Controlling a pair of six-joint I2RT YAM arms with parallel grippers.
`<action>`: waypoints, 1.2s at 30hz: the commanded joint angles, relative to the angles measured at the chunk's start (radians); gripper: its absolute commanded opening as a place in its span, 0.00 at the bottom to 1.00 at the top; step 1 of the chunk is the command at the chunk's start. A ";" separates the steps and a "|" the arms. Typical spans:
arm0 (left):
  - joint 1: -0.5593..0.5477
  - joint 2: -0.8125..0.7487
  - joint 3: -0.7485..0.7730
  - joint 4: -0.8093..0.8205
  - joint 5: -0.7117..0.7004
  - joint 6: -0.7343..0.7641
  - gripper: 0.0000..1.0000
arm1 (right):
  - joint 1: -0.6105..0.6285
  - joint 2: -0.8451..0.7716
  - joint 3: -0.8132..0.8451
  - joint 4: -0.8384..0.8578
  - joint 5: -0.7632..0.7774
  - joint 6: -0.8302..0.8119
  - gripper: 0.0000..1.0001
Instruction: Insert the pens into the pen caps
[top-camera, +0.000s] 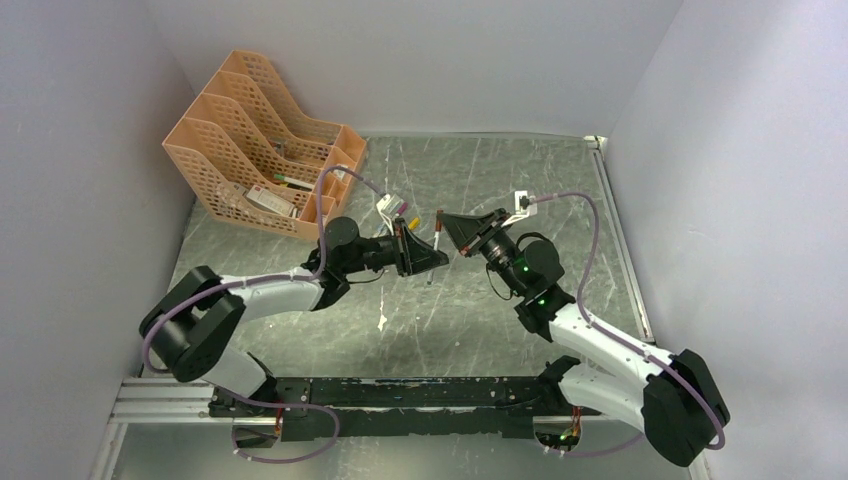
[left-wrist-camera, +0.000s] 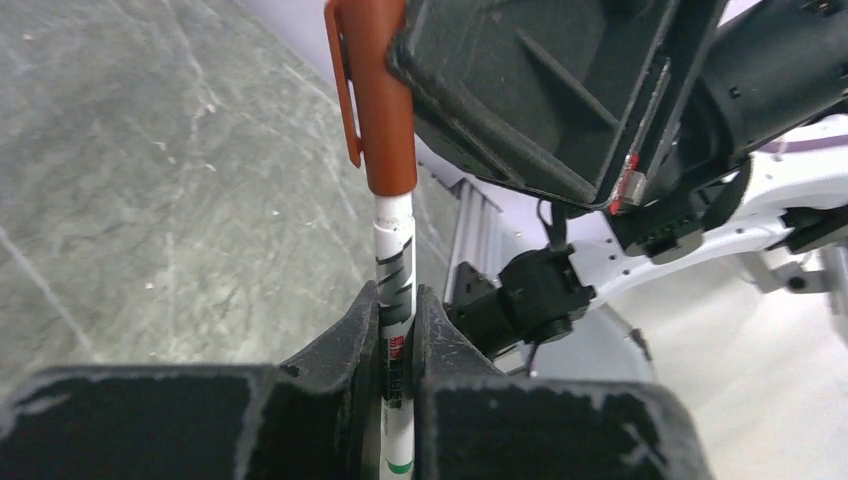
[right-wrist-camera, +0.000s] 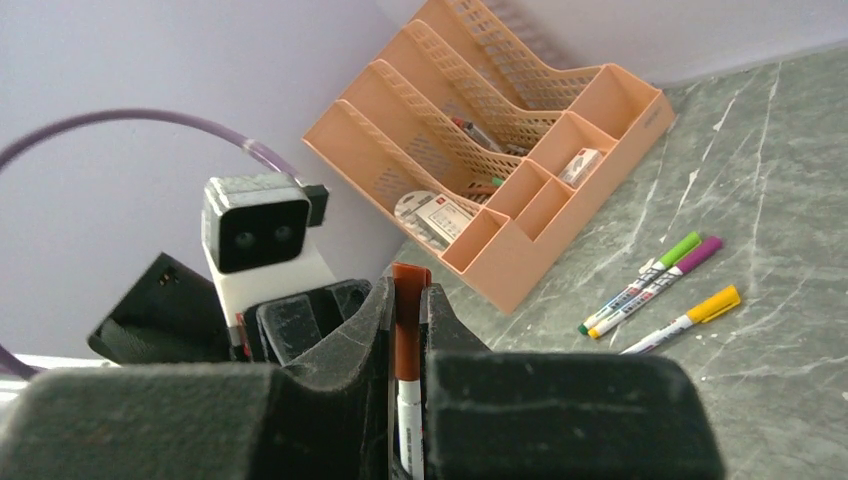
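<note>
My left gripper (left-wrist-camera: 397, 300) is shut on the white barrel of a pen (left-wrist-camera: 394, 250) that points up out of its jaws. An orange pen cap (left-wrist-camera: 383, 100) covers the barrel's far end, with no tip showing. My right gripper (right-wrist-camera: 408, 292) is shut on that same orange pen cap (right-wrist-camera: 405, 325), and the white barrel (right-wrist-camera: 408, 420) runs down between its fingers. From above, both grippers meet over the table's middle, the left gripper (top-camera: 423, 258) facing the right gripper (top-camera: 452, 234), with the pen (top-camera: 431, 276) between them.
Three capped pens lie on the marble table (right-wrist-camera: 780, 200): green cap (right-wrist-camera: 680, 246), purple cap (right-wrist-camera: 702, 254), yellow cap (right-wrist-camera: 716, 302). A peach mesh desk organiser (top-camera: 255, 140) stands at the back left. Grey walls close in both sides.
</note>
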 joint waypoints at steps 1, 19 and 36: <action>-0.007 -0.091 0.084 -0.248 -0.074 0.221 0.07 | 0.010 -0.047 0.009 -0.112 -0.077 -0.066 0.00; -0.008 -0.197 0.144 -0.540 -0.185 0.529 0.07 | 0.011 -0.200 0.003 -0.215 -0.048 -0.153 0.54; -0.049 -0.218 0.172 -0.656 -0.228 0.700 0.07 | 0.011 -0.072 0.146 -0.280 -0.043 -0.148 0.52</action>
